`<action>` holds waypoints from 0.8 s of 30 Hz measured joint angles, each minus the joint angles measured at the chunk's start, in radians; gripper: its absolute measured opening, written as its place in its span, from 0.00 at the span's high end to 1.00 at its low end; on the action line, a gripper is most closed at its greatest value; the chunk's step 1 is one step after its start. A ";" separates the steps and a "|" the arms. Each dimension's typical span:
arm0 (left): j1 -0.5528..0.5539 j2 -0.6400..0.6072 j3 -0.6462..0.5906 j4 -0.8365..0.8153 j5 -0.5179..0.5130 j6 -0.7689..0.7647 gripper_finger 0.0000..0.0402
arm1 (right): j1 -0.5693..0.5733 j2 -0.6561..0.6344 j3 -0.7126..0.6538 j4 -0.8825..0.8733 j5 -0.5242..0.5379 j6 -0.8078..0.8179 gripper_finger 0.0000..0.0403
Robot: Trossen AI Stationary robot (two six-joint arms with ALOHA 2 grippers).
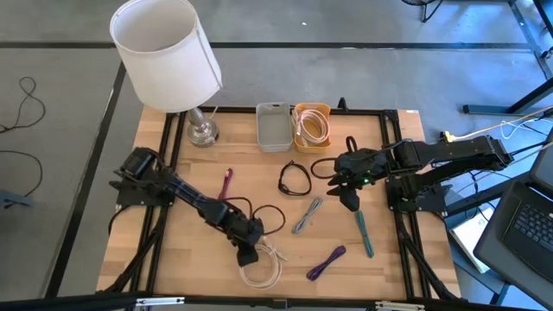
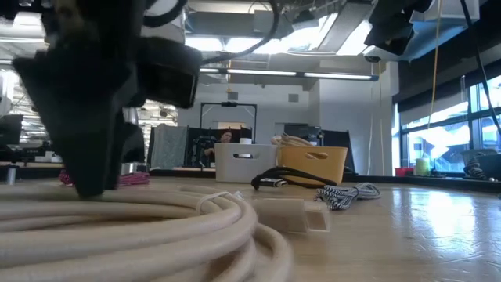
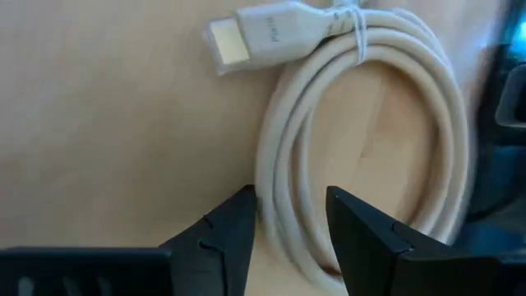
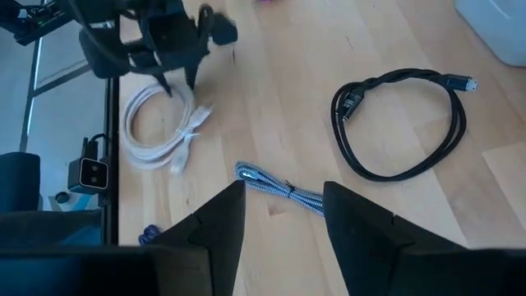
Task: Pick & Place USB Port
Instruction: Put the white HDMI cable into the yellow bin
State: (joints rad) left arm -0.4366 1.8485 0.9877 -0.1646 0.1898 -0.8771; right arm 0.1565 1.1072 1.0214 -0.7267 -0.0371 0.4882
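1. Two arms over the table, and the left gripper point(image 1: 248, 256) is the one at work: it stands right down on the coiled white cable point(image 1: 262, 269), fingers apart, several strands of the loop running between them and not pinched in the left wrist view.
2. The cable's plug point(image 3: 261, 37) lies ahead of the fingertips point(image 3: 234, 215), across the coil from them; the loop's long axis runs away from the tool toward that plug.
3. The left arm is far nearer. The right gripper point(image 1: 348, 195) hovers well apart, jaws parted and empty, above bare wood beside the teal cable point(image 1: 364, 233).
4. My read: the grasp is not yet made; closing on the strands is what the next move calls for.
5. Well away from the left tool, toward the bins, lies a black cable point(image 1: 268, 216). A purple cable point(image 1: 326, 262) sits beside the white coil, a braided cable point(image 1: 308, 214) farther on.
6. Beyond those stand the grey bin point(image 1: 274, 127) and orange bin point(image 1: 312, 126), likely drop spots, near the lamp point(image 1: 168, 60).
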 joint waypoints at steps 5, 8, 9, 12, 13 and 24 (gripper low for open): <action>-0.001 0.039 0.005 0.049 -0.002 -0.027 0.66 | 0.000 0.000 0.000 0.000 0.001 0.000 0.58; -0.002 0.033 0.003 0.046 -0.019 -0.033 0.76 | 0.000 0.000 0.000 0.001 0.004 0.000 0.58; -0.002 0.027 0.002 0.043 -0.028 -0.034 0.81 | 0.000 0.000 0.000 0.001 0.004 0.000 0.58; -0.002 0.024 0.002 0.049 -0.032 -0.050 0.94 | 0.000 0.000 0.000 0.001 0.005 -0.001 0.58; -0.003 0.024 0.002 0.050 -0.039 -0.065 0.95 | 0.000 0.000 0.000 0.001 0.008 -0.002 0.58; -0.056 -0.081 0.142 -0.194 -0.252 -0.068 0.97 | 0.000 0.000 0.000 0.003 0.011 -0.002 0.58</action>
State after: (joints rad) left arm -0.4927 1.7671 1.1298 -0.3584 -0.0619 -0.9447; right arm 0.1564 1.1072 1.0214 -0.7238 -0.0261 0.4858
